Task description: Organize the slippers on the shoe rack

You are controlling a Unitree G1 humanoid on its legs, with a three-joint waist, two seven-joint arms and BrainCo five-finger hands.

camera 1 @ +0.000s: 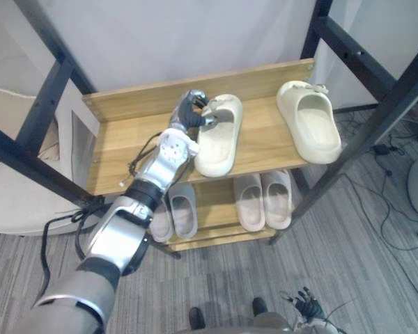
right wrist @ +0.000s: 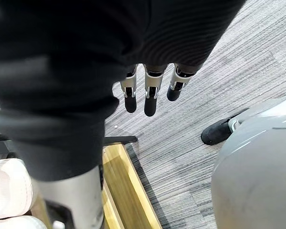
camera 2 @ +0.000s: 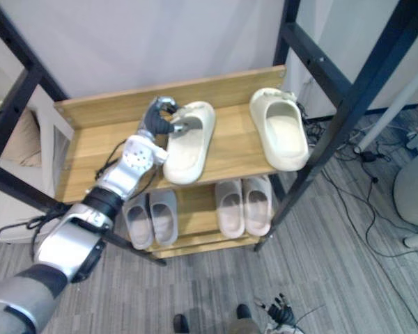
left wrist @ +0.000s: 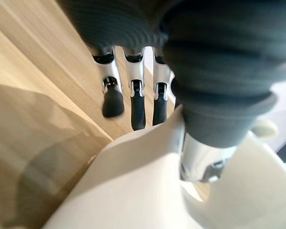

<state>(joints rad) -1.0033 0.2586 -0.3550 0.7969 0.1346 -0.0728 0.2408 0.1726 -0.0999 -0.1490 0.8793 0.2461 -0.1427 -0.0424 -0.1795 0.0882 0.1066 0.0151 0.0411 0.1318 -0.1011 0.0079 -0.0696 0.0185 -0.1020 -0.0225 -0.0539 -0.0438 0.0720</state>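
The cream slipper [camera 1: 217, 136], thick-soled and moulded in one piece, is lying on the top shelf [camera 1: 122, 149], well apart from the second cream slipper [camera 1: 308, 120]. The left hand [camera 1: 190, 111] is pinching its far end, fingers outside, thumb inside. Pairing is judged to be under way; the next move is calling for a slide alongside the other, ends aligned. The right hand [right wrist: 150, 90] is hanging low, fingers relaxed.
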